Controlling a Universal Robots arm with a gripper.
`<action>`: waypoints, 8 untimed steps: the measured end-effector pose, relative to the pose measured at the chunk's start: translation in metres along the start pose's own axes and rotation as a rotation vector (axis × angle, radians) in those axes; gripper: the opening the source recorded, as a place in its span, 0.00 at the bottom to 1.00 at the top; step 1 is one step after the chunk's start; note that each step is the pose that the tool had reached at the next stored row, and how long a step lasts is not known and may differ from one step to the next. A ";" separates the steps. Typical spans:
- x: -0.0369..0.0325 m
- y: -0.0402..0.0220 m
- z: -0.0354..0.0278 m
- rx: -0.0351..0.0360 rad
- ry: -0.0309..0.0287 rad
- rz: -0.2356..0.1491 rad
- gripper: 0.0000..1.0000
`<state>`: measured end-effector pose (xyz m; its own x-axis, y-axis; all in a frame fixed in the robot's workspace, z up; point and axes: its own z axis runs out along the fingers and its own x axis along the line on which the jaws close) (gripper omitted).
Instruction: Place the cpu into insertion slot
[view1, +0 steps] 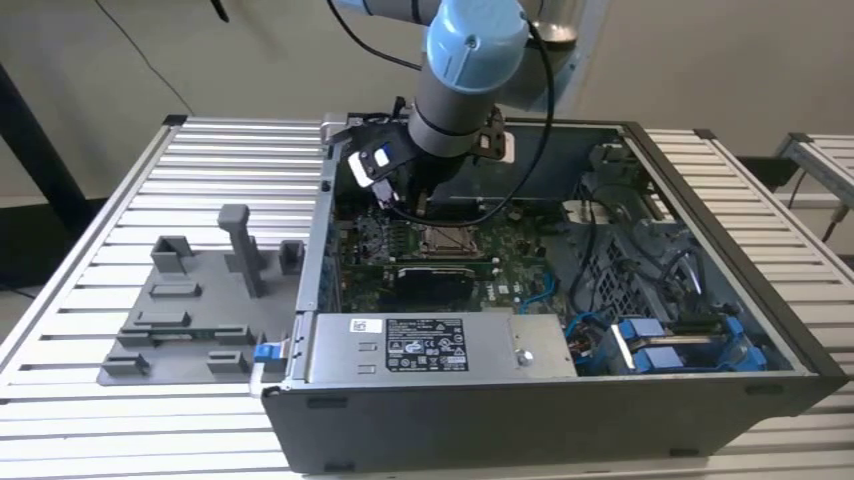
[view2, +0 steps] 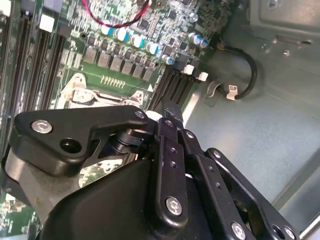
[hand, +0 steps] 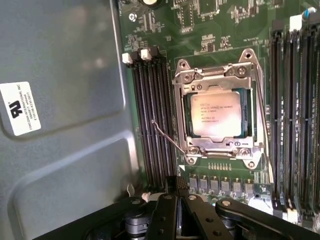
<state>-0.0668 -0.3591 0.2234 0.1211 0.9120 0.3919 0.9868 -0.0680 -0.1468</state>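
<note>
Already the main step looks done: in the first wrist view you see the cpu lying flat inside the insertion slot, silvery face up, with the shiny metal frame closing round all four edges. Note the thin wire lever: one run of it slants free over the black memory strips beside the socket. I read that as not latched down, though you cannot settle it from here. Little or nothing of the placing itself looks left, as far as the pictures tell, and you cannot judge how deep the chip is seated. Your gripper holds nothing. Its linkage bars draw together into one narrow dark tip with no gap visible, so I take the jaws as closed and empty. The second wrist view agrees, the fingertips pressed together there too. In the exterior view the gripper hangs inside the open computer case, above the green motherboard. The slot sits at about five o'clock of it, near but apart, with no contact. The grey power supply lies at six o'clock of the slot. The cpu is therefore beside the jaws, not between them.
</note>
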 end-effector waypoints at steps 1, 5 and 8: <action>0.0000 0.0000 0.0000 -0.0003 -0.0007 -0.007 0.11; 0.0000 -0.0001 0.0000 0.0096 -0.0073 -0.056 0.11; 0.0000 0.0000 -0.0001 0.0114 -0.0123 -0.099 0.11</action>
<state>-0.0668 -0.3592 0.2234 0.0221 0.9189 0.3938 0.9926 0.0269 -0.1185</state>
